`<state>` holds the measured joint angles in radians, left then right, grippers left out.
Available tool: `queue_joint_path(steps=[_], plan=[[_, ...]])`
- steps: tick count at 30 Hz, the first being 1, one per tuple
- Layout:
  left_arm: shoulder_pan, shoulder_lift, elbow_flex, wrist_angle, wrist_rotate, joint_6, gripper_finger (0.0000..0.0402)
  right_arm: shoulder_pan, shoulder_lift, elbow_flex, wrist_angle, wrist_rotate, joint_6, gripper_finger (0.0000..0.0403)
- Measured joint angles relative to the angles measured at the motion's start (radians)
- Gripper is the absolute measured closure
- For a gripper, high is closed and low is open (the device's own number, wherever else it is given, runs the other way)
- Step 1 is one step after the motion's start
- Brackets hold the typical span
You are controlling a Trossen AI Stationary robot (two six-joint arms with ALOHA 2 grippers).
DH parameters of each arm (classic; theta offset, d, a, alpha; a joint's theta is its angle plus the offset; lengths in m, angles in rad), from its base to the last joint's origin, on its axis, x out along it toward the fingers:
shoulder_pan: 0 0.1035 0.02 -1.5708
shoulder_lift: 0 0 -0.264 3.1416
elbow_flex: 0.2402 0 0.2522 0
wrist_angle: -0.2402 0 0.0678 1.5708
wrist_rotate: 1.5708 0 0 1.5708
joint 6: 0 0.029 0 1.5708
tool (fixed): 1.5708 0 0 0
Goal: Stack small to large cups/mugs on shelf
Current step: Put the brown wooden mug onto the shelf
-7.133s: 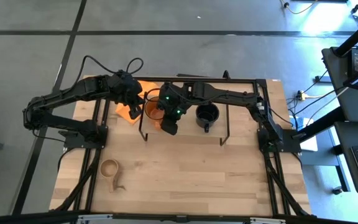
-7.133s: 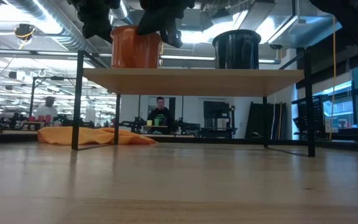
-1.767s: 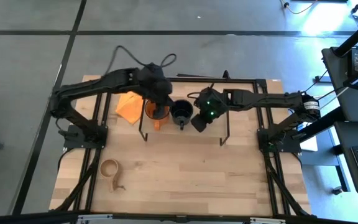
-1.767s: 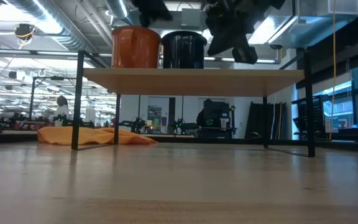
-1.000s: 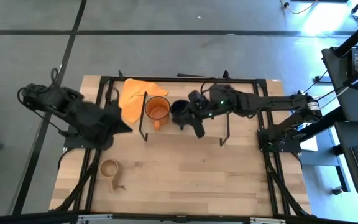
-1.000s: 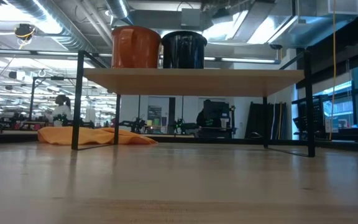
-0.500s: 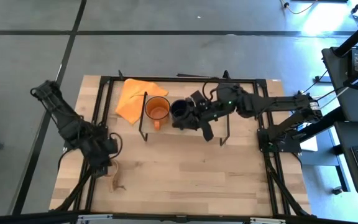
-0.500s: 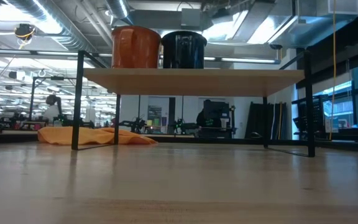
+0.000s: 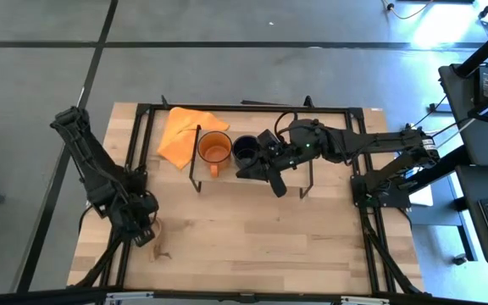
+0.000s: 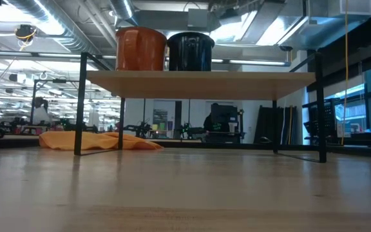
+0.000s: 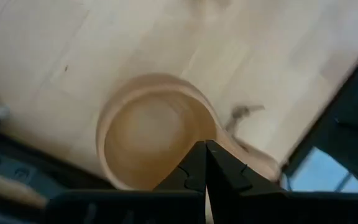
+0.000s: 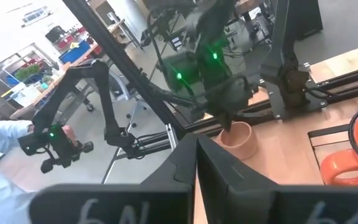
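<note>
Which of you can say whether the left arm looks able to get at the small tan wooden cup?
Probably yes. The left gripper, fingers together, hangs right above the small tan wooden cup, which stands in the open on the wooden tabletop; nothing lies between them.

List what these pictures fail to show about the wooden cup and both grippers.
- Wooden cup: in the high view the left gripper covers all but its handle; the low view misses it.
- Left jaws: closed in the wrist view, but contact with the cup is unclear.
- Right gripper: outside the low view.
</note>
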<state>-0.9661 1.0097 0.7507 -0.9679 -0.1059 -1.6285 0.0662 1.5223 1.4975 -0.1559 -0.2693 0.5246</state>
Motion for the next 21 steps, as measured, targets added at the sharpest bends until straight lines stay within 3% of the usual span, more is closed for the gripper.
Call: queue_joint_path(steps=[12,17,21], plan=[[0.022,0.109,-0.23,0.349,-0.073,-0.066,0.0402,-0.011,0.0,0.0,0.0,-0.002,-0.008,0.0389],[0.107,0.146,-0.233,0.557,-0.19,0.092,0.0402,-0.033,0.0,-0.001,-0.002,-0.002,-0.007,0.0389],[0.203,0.193,-0.232,0.801,-0.221,0.342,0.0402,-0.049,0.0,-0.002,-0.005,-0.002,-0.004,0.0389]])
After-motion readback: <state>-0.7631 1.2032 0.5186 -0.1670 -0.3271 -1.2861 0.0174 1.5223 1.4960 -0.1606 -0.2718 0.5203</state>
